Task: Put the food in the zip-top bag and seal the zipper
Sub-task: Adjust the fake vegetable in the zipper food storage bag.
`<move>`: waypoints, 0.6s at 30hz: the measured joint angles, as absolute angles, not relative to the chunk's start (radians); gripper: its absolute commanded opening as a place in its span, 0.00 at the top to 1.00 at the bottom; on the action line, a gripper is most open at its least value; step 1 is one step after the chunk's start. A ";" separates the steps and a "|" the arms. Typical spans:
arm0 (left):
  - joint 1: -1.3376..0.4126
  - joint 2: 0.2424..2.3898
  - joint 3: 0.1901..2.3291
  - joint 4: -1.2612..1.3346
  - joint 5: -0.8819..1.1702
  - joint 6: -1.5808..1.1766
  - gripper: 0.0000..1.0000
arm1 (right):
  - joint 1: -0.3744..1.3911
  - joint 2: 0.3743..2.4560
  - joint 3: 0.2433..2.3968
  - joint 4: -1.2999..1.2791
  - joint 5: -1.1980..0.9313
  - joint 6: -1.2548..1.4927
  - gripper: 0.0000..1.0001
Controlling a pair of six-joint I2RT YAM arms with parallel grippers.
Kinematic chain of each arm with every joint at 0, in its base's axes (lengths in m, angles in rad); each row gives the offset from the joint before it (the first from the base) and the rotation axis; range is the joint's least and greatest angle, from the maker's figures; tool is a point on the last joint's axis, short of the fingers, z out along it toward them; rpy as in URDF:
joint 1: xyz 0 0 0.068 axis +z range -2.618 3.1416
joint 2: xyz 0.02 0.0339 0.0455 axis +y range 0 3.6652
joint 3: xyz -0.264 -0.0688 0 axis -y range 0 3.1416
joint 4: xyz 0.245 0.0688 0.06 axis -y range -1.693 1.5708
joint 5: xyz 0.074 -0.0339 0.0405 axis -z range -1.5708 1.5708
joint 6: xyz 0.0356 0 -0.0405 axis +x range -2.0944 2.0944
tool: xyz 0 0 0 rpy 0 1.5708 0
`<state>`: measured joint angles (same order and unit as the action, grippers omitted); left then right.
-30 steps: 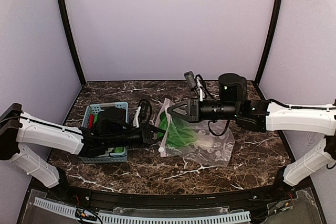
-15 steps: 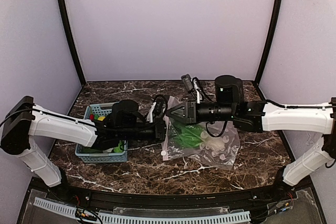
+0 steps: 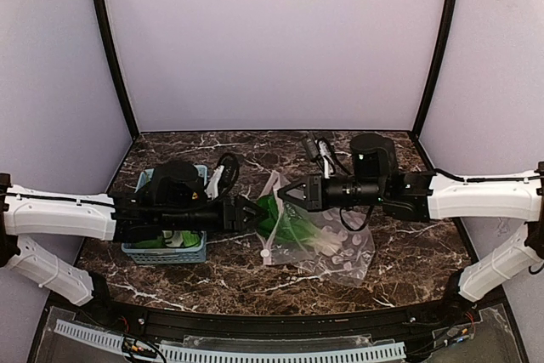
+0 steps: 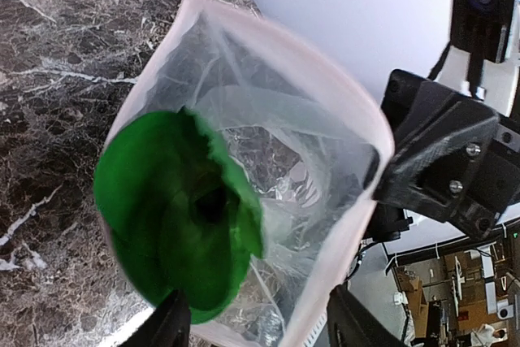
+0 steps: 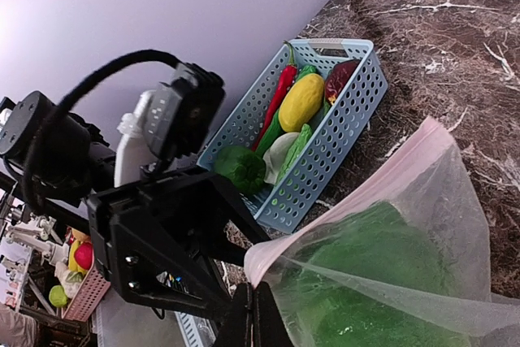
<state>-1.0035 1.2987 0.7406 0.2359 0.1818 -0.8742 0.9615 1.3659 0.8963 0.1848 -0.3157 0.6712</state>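
The clear zip-top bag (image 3: 340, 244) lies mid-table with its mouth raised toward the left. My right gripper (image 3: 287, 192) (image 5: 260, 298) is shut on the pale pink zipper (image 5: 357, 193) at the mouth's upper edge. The left gripper (image 3: 255, 212) (image 4: 260, 327) is open right at the mouth, holding nothing. Just past its tips, a green piece of food (image 4: 175, 217) sits inside the mouth, ringed by the zipper (image 4: 325, 71). More food stays in the basket: a red chilli (image 5: 280, 91), a yellow oval piece (image 5: 301, 101), a dark red fruit (image 5: 343, 79) and a white piece (image 5: 276, 152).
The light blue basket (image 3: 166, 254) (image 5: 341, 136) stands left of the bag, partly under my left arm. Lilac walls close the marble table (image 3: 212, 278) on three sides. The two grippers face each other a few centimetres apart.
The left arm was already at the bag's mouth. Its jaws then opened and it drew back slightly. The right gripper kept its hold on the zipper.
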 measured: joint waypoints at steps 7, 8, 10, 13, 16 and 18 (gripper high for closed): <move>-1.003 1.160 0.670 0.176 0.119 -0.879 0.29 | 0.962 1.364 0.895 0.178 -0.317 0.667 1.00; -1.003 1.156 0.662 0.167 0.114 -0.883 0.29 | 0.962 1.363 0.896 0.176 -0.317 0.666 1.00; -1.003 1.166 0.655 0.154 0.110 -0.891 0.31 | 0.962 1.362 0.896 0.175 -0.317 0.664 1.00; -1.003 1.196 0.655 0.151 0.112 -0.902 0.32 | 0.962 1.357 0.896 0.170 -0.317 0.663 1.00; -1.003 1.238 0.655 0.157 0.122 -0.913 0.33 | 0.962 1.350 0.896 0.167 -0.317 0.663 1.00; -1.003 1.269 0.655 0.165 0.134 -0.921 0.32 | 0.962 1.346 0.896 0.165 -0.316 0.663 1.00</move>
